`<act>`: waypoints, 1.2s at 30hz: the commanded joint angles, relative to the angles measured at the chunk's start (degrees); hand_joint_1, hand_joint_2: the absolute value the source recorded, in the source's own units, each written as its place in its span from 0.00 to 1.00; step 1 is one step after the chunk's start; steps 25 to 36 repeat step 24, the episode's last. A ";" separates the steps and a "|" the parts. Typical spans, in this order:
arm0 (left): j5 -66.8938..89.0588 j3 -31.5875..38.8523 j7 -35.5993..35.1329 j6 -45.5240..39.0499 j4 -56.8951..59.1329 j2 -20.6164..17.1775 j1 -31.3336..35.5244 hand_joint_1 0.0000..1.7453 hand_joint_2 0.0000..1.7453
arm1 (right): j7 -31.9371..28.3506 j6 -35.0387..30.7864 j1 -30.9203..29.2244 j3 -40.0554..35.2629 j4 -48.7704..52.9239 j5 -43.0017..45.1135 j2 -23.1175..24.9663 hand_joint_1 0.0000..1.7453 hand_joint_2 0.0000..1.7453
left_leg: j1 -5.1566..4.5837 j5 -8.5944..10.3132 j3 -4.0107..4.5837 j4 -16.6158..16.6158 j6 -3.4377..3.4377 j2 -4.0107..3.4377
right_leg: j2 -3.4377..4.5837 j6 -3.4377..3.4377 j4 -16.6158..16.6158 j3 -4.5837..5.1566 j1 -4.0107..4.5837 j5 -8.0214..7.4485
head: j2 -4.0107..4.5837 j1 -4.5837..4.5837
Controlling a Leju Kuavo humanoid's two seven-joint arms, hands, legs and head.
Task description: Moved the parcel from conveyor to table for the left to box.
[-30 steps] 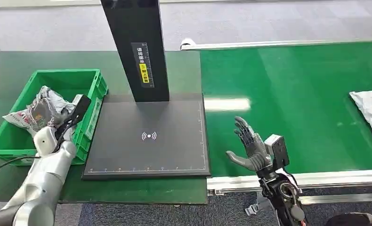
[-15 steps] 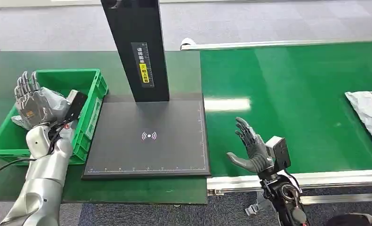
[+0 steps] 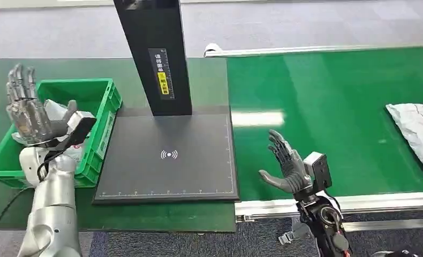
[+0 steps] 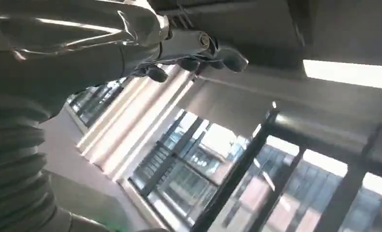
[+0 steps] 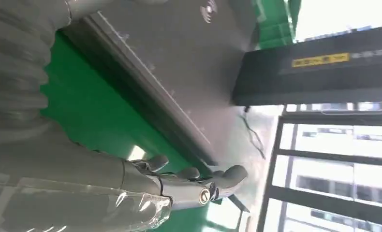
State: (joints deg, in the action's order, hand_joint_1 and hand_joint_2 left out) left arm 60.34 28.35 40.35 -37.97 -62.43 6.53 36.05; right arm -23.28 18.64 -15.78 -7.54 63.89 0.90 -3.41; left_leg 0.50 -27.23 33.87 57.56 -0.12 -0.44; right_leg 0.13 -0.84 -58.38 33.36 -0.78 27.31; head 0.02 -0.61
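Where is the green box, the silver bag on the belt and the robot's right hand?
green box (image 3: 106, 89), head view, far right rim.
silver bag (image 3: 415, 124), head view, crinkled top.
right hand (image 3: 286, 166), head view, open palm.

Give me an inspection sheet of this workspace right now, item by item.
Surface: dark green table with a black scanner pad; green conveyor belt beside it.
Job's things: grey parcel lies on the belt at its far right; a bagged parcel lies in the green crate.
Clutter: nothing seen.
Hands: left hand raised above the crate, fingers spread, empty; right hand open over the belt's near edge.
Cables: black cable beside the left arm.
Surroundings: black scanner column; grey carpet.
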 commanded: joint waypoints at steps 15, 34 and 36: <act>-50.85 -51.31 -8.24 34.21 -5.24 1.27 -19.80 0.00 1.00 | -2.91 -0.49 -1.22 -1.10 -1.33 0.21 -1.17 0.00 1.00 | -0.12 -0.08 -0.19 -0.13 0.09 0.10 | -0.10 0.01 0.22 -0.25 -0.12 0.01 | 0.00 0.00; -47.22 -47.81 -9.72 37.72 -2.77 2.75 -21.72 0.00 1.00 | -1.74 -0.64 2.40 1.01 2.08 -2.09 -0.03 0.00 1.00 | -0.04 -0.08 -0.13 -0.12 0.09 0.16 | -0.14 -0.01 0.23 -0.18 -0.05 0.03 | 0.00 0.00; -47.22 -47.81 -9.72 37.72 -2.77 2.75 -21.72 0.00 1.00 | -1.74 -0.64 2.40 1.01 2.08 -2.09 -0.03 0.00 1.00 | -0.04 -0.08 -0.13 -0.12 0.09 0.16 | -0.14 -0.01 0.23 -0.18 -0.05 0.03 | 0.00 0.00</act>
